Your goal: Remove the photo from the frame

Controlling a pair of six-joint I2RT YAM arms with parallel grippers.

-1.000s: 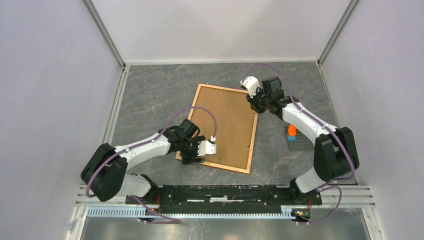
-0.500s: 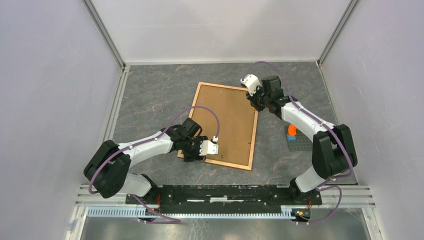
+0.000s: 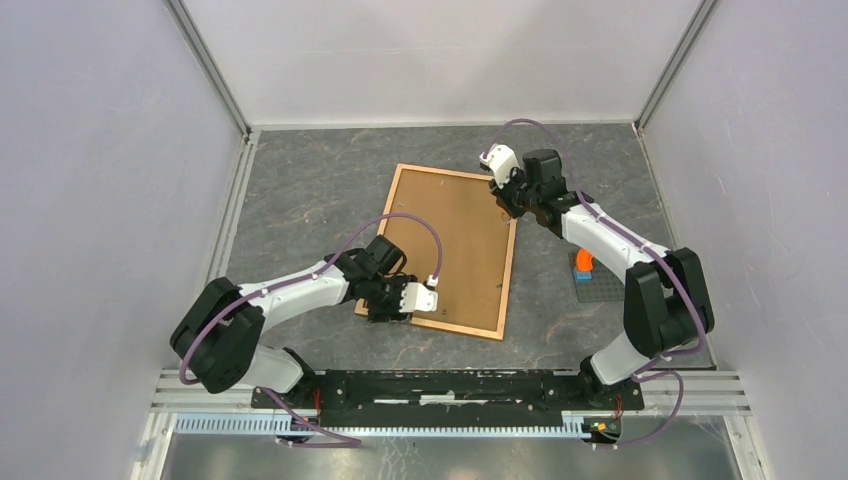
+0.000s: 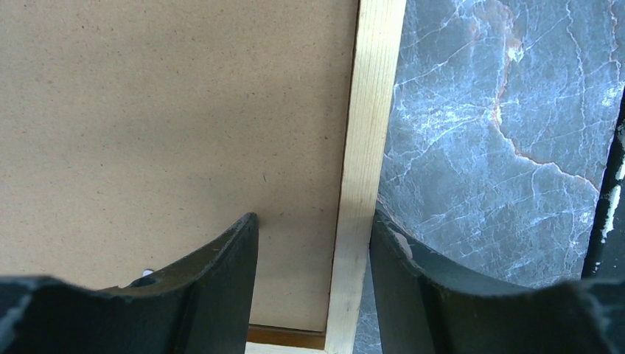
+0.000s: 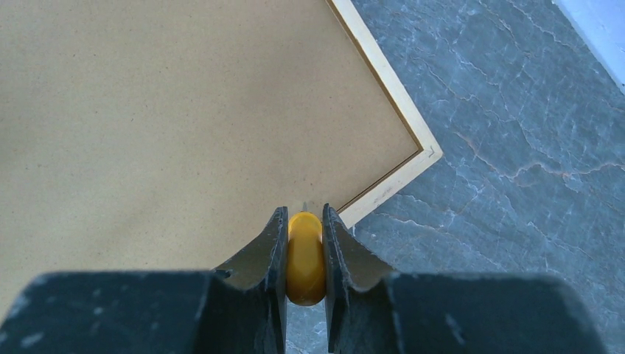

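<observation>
The frame (image 3: pixel 450 250) lies face down on the table with its brown fibreboard back (image 4: pixel 169 110) up. The photo is hidden under that back. My left gripper (image 3: pixel 392 316) is open at the frame's near left corner. In the left wrist view the gripper (image 4: pixel 314 221) straddles the pale wooden moulding (image 4: pixel 368 147), one finger over the back, one over the table. My right gripper (image 3: pixel 508 203) is at the frame's far right corner (image 5: pixel 431 151). In the right wrist view it (image 5: pixel 304 214) is shut on a small yellow tool (image 5: pixel 304 258) whose thin tip touches the back near the moulding.
A small grey baseplate (image 3: pixel 600 288) with an orange and a blue brick lies right of the frame, beside the right arm. Grey walls close in the table on three sides. A black rail (image 3: pixel 450 385) runs along the near edge.
The right gripper has moved a little toward the far edge with the yellow tool. The left gripper has shifted slightly at the near left corner. The frame has barely moved.
</observation>
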